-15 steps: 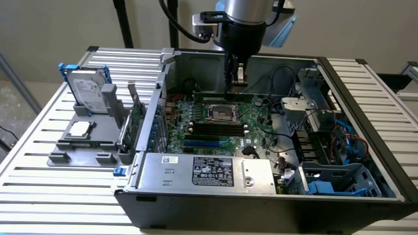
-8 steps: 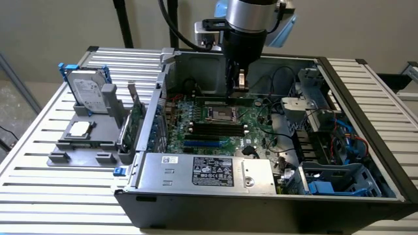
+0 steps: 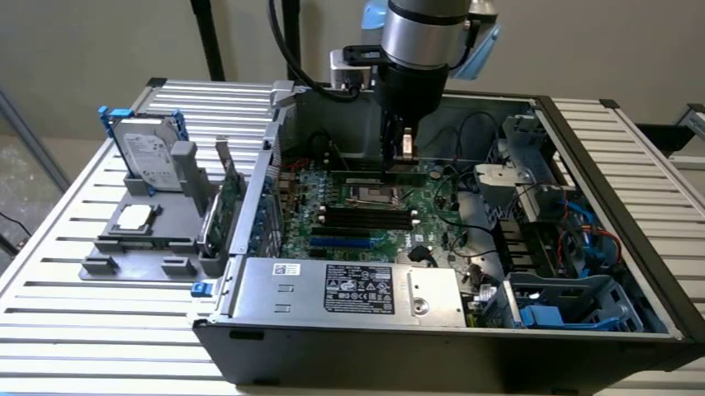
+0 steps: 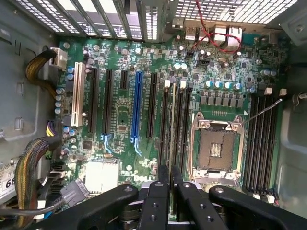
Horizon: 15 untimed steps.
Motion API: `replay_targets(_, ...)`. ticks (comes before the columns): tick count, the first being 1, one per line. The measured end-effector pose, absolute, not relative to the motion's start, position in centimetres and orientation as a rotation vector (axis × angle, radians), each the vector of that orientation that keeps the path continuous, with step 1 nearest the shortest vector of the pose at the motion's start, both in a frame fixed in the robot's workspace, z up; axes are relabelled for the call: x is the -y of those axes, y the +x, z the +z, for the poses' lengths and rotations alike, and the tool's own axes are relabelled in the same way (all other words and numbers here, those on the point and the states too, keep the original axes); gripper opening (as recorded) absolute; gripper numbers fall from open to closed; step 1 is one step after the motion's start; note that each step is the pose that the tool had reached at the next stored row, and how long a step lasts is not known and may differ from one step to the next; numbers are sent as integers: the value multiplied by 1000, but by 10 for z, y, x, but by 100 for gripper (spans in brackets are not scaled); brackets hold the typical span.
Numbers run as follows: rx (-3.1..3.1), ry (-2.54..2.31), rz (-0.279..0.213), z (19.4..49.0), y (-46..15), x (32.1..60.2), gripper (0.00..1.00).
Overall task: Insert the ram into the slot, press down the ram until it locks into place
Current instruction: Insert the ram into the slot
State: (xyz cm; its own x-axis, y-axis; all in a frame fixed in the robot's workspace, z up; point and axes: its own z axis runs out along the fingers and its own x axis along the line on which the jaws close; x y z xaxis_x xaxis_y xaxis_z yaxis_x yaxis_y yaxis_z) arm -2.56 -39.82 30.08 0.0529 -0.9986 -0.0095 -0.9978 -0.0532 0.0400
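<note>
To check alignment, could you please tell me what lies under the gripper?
Under the gripper the ram stands edge-on over the black slots beside the processor socket. The fingers cover its near end, and whether it sits in a slot cannot be told.

- The power supply (image 3: 264, 293) is carrying a black label (image 3: 358, 289) with white print and rows of small approval marks; none of it is coming through legibly.
- A small white sticker (image 3: 284, 268) on the same housing is showing a dark mark that cannot be made out.
- The hard drive (image 3: 149, 153) is wearing a pale label with lines of print too fine to read.
- In the wrist view, a white tag (image 4: 6, 182) by the cables is showing a large black "6", followed by a character that cannot be told.
- The motherboard (image 4: 122, 112) is bearing white printed lettering, unreadable.
</note>
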Motion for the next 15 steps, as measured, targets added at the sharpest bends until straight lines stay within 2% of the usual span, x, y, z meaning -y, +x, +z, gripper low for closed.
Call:
replay_targets(7, 2144, 2260, -59, 288, -24, 399, 14)
replay_targets(15, 2129, 2245, -90, 279, -24, 399, 14)
